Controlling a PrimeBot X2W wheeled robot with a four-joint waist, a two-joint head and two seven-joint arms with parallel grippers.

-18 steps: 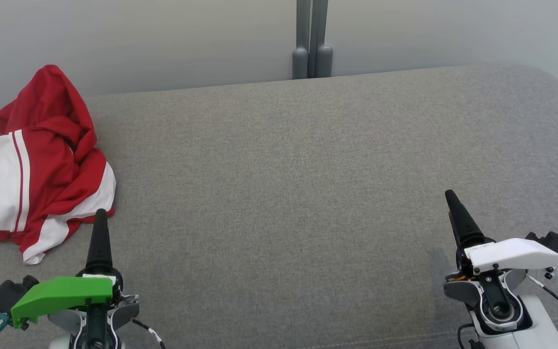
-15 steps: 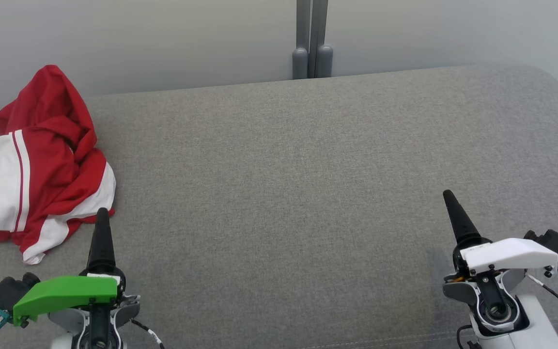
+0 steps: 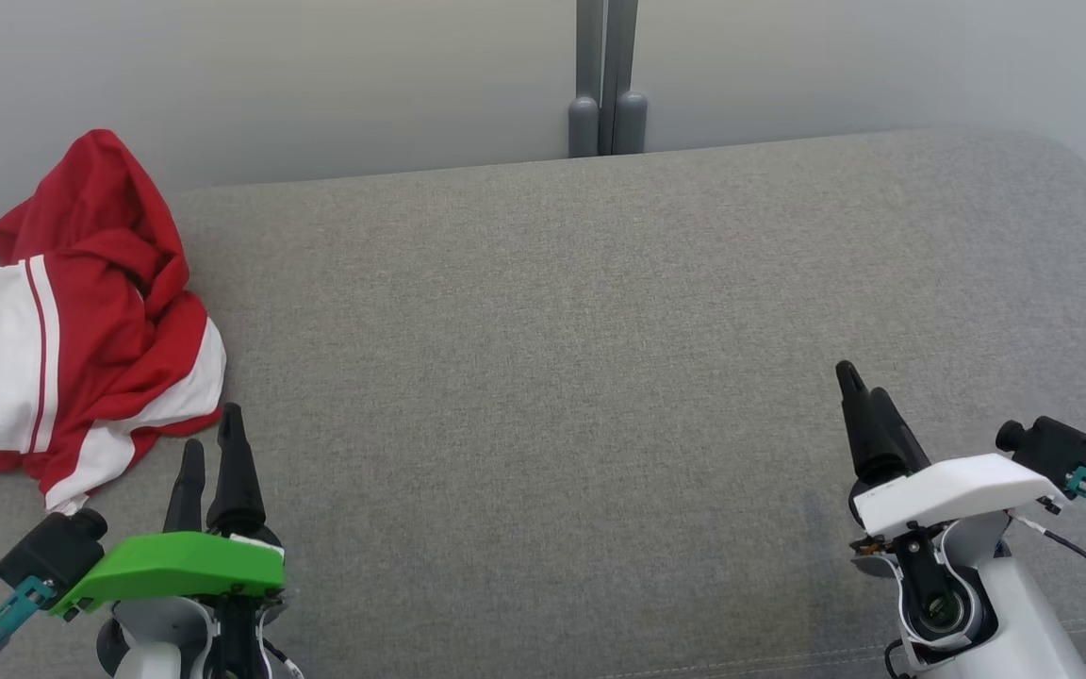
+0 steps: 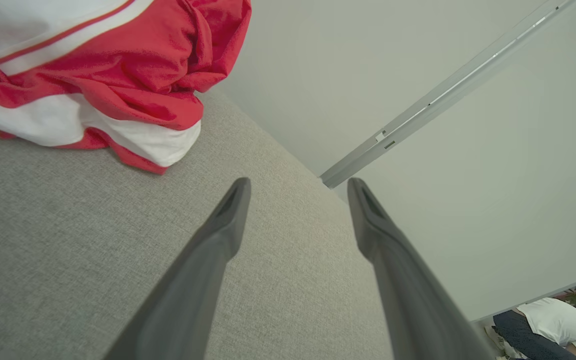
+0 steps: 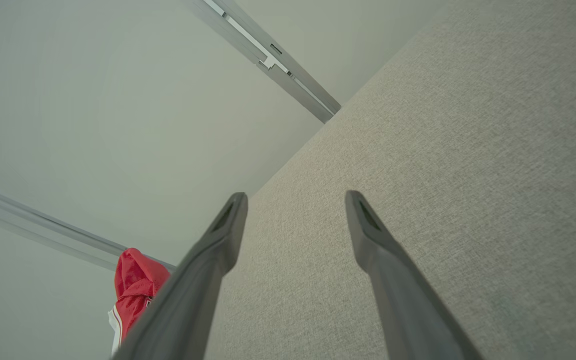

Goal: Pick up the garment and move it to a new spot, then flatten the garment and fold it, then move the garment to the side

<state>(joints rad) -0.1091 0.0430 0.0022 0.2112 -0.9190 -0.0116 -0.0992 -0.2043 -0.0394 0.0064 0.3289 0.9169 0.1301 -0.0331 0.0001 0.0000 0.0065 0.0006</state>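
Garment [image 3: 100,283] lies crumpled, red-and-white; left end effector [image 3: 211,426] and right end effector [image 3: 860,379] gape empty.

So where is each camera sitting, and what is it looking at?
Head view: on the robot's head, looking down at the grey cushion; left gripper and right gripper show below.
Left wrist view: on the left wrist, looking along its open fingers toward the red and white garment.
Right wrist view: on the right wrist, looking along its open fingers across the cushion.
Shared: all three show the garment.
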